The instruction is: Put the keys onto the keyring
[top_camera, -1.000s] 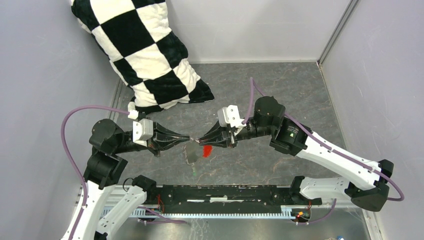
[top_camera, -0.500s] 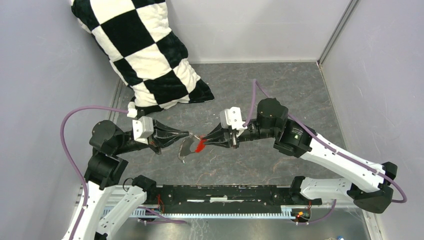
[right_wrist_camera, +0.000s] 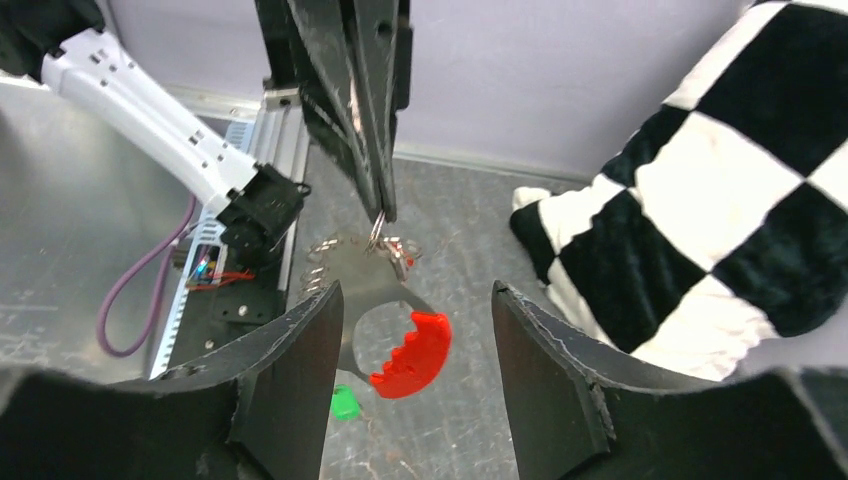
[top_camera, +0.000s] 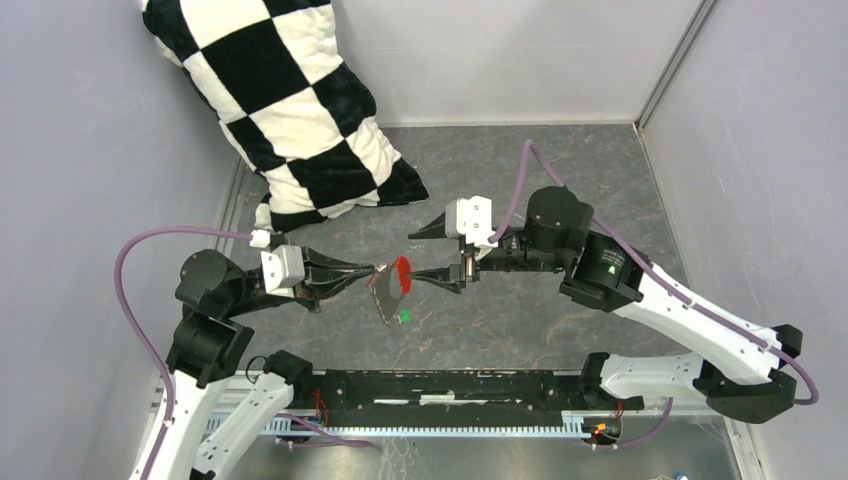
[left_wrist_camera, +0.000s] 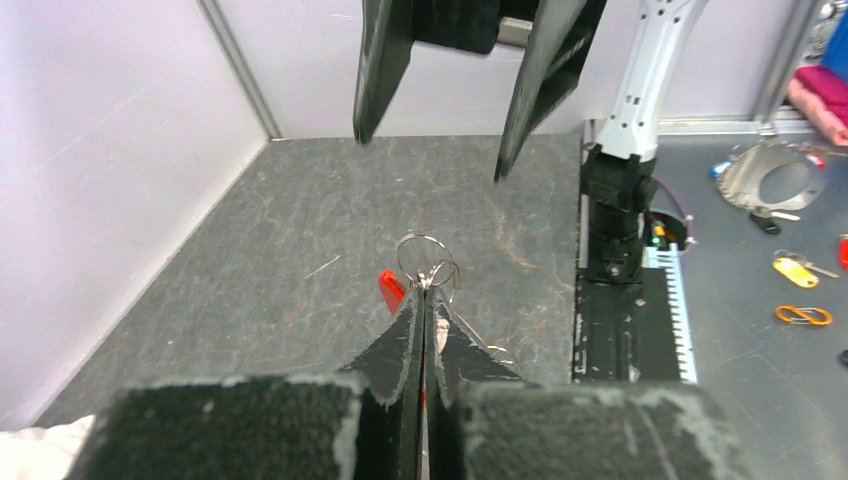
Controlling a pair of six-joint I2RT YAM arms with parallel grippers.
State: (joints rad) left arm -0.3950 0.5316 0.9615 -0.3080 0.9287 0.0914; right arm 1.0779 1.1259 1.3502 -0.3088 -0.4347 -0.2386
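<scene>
The grey counter (top_camera: pixel 560 170) carries a chequered pillow (top_camera: pixel 290 110) in its far left corner, well apart from the work. Both arms reach inward and meet over the middle of the counter, somewhat nearer its near edge, probably so that each wrist camera faces the other's tips.

The left gripper (top_camera: pixel 372 272) has its jaws pressed together on the keyring (left_wrist_camera: pixel 423 268), pinching the thin wire so that the bunch hangs free in the air. That would leave the ring steady for the other arm to work on. The right gripper (right_wrist_camera: pixel 415 300) faces it with jaws apart, close to the hanging bunch without touching it. The red tag (right_wrist_camera: pixel 412 355) hangs between the grippers and the green tag (right_wrist_camera: pixel 345 405) dangles lowest. The keys are too small to pick out within the bunch.

A second ago the right jaws were nearly together, tip to tip with the left. Now they are spread and have drawn back a little, and the bunch has swung, with the red tag riding higher
</scene>
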